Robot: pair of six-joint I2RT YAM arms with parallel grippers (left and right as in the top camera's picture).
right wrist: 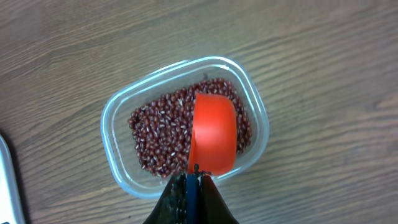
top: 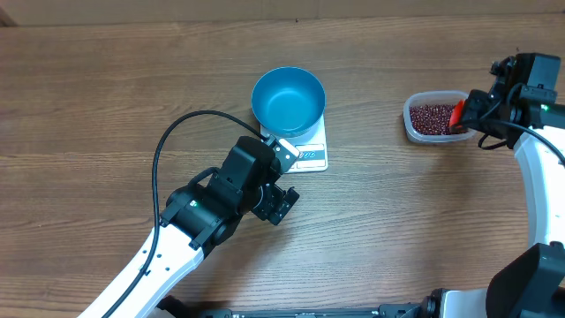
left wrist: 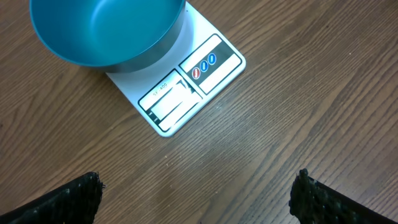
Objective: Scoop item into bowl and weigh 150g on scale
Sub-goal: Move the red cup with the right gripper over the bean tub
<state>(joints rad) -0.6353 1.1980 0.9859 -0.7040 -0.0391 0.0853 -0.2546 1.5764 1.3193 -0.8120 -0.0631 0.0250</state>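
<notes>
The blue bowl (top: 288,102) stands on the white scale (top: 311,157) and shows only bare blue inside (left wrist: 106,31). The scale's display and buttons (left wrist: 193,81) face my left gripper (left wrist: 199,200), which hovers open over bare wood just in front of it (top: 275,181). At the far right, maroon beans (right wrist: 160,135) fill a clear tub (right wrist: 115,155). My right gripper (right wrist: 193,182) is shut on the blue handle of a red scoop (right wrist: 213,134), whose cup sits over the beans in the tub's right half. Seen from overhead, the scoop (top: 456,115) is at the tub's right end (top: 422,99).
A black cable (top: 177,132) loops from the left arm over the table left of the bowl. Bare wood lies between the scale and the tub. The right arm's white link (top: 540,185) runs down the right edge.
</notes>
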